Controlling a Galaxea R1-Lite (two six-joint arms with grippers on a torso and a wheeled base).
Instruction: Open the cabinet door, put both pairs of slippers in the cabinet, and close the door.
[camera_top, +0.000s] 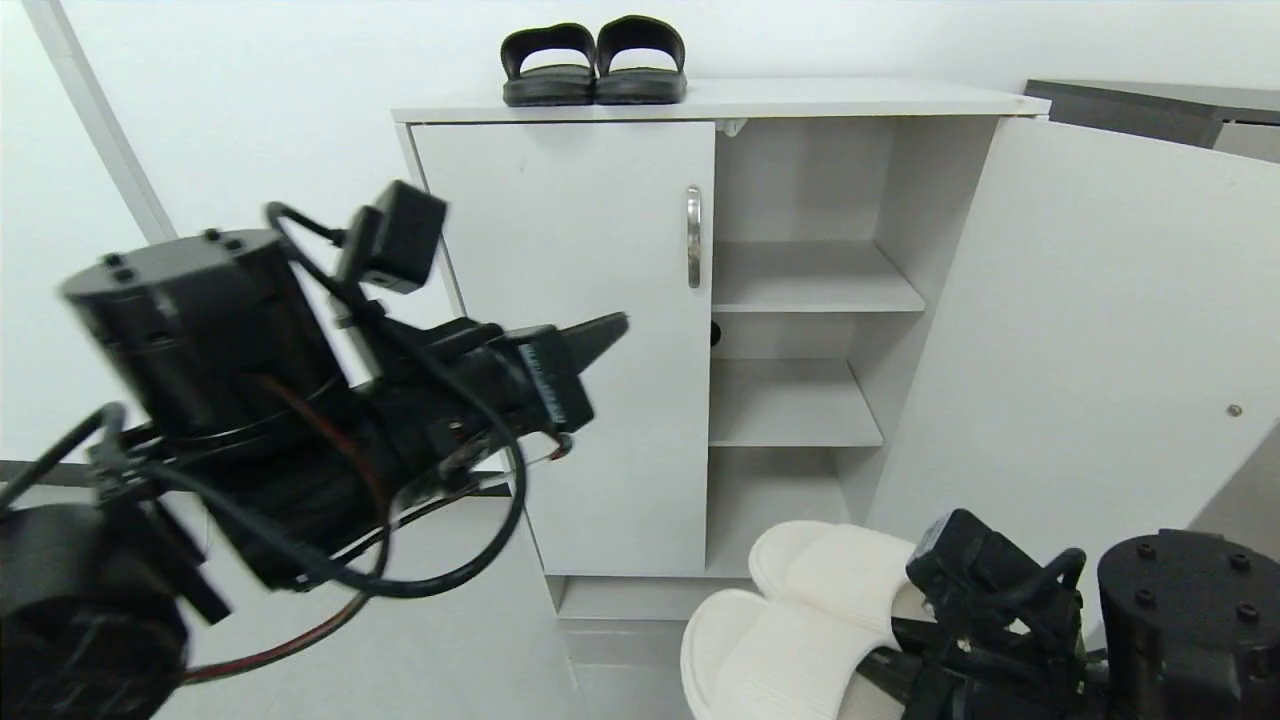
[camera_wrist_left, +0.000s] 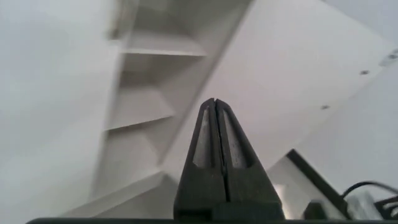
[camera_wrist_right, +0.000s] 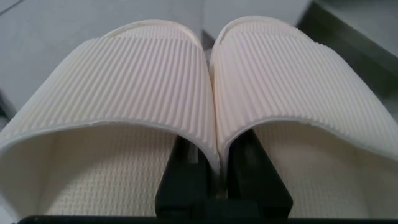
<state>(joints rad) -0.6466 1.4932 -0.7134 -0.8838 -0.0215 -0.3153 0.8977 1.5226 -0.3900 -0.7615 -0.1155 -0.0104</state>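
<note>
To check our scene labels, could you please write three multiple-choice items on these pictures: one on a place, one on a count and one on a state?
1. Where are the black slippers?
A. on top of the cabinet
B. on the floor
C. on a shelf

2. How many cabinet doors stand open?
A. none
B. one
C. two

3. What state is the right pincer in?
A. open, empty
B. shut on the white slippers
C. shut, empty

Answers:
1 A: the pair sits on the top board.
2 B: the right door is swung out, and the left door is shut.
3 B: its fingers clamp the two inner straps together.
</note>
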